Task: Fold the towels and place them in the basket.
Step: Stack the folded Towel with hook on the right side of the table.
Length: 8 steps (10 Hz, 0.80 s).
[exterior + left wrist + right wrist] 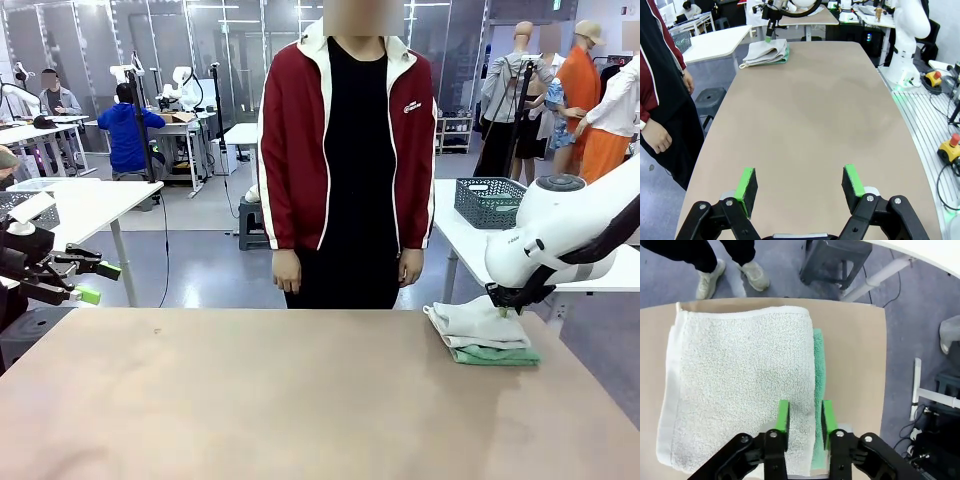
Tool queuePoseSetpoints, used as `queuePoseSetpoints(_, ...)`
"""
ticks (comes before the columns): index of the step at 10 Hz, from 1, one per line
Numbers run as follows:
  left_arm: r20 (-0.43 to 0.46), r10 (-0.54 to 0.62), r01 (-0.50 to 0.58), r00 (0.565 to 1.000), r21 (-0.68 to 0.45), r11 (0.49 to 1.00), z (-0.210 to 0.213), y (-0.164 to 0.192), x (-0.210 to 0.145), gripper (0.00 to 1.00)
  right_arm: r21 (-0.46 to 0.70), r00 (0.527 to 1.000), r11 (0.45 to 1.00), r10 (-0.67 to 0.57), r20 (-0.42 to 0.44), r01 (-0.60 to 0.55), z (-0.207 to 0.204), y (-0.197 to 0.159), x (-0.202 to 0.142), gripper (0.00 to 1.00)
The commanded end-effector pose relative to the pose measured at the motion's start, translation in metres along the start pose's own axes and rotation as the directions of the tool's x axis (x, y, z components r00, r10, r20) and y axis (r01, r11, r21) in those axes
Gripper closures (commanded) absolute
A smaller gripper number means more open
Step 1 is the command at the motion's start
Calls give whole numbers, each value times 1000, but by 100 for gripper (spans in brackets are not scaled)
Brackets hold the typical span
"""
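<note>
Now the folded cream-white terry towel [735,385] lies stacked on the folded mint-green terry towel [819,390] at the far right corner of the tan tabletop [250,400], the green one peeking out along one side, presumably paired so both can travel as one bundle. Over that stack's edge hangs the right gripper [804,422], its green pads a narrow gap apart with the cream towel's edge between them; whether they pinch the cloth or have just let go, I cannot tell. Off the left edge, the left gripper [801,185] waits with its jaws spread wide and empty, looking down the bare table. Standing at the far edge, the person in a red jacket [345,150] keeps both hands down. Well beyond, the dark grey lattice plastic basket [490,202] sits on a white side table [460,235], so the towels' trip looks unfinished.
</note>
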State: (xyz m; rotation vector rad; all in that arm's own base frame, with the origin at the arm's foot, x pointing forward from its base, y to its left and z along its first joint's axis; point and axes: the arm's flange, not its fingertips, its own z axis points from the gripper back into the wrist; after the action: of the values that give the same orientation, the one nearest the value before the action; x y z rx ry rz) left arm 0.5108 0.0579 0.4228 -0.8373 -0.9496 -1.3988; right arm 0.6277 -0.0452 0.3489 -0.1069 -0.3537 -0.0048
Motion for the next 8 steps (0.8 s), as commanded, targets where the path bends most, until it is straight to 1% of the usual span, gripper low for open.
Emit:
queuePoseSetpoints(1, -2, -5, 5, 1000, 5, 1000, 0, -3, 2, 14, 16, 1000, 1000, 10, 5, -10, 14, -6, -3, 43)
queuePoseSetpoints(2, -2, -5, 5, 1000, 5, 1000, 0, -3, 2, 14, 25, 1000, 1000, 11, 18, -11, 29, -10, -6, 38)
queuePoseSetpoints(3, -2, -5, 5, 1000, 5, 1000, 0, -3, 2, 14, 57, 999, 998, -15, 48, 12, 57, -13, -11, 23)
queuePoseSetpoints(4, -2, -5, 5, 1000, 5, 1000, 0, -3, 2, 14, 49, 998, 997, -56, 36, 55, 97, -16, -21, 23)
queuePoseSetpoints(5, -2, -5, 5, 1000, 5, 1000, 0, -3, 2, 14, 30, 993, 993, -118, 0, 118, 151, -20, -41, 23)
queuePoseSetpoints(6, -2, -5, 5, 1000, 5, 1000, 0, -3, 2, 14, 44, 988, 987, -157, 8, 157, 202, -23, -64, 23)
queuePoseSetpoints(7, -2, -5, 5, 1000, 5, 1000, 0, -3, 2, 14, 86, 983, 979, -185, 15, 183, 249, -25, -90, 23)
queuePoseSetpoints(8, -2, -5, 5, 1000, 5, 1000, 0, -3, 2, 14, 134, 980, 971, -201, -2, 199, 290, -24, -115, 23)
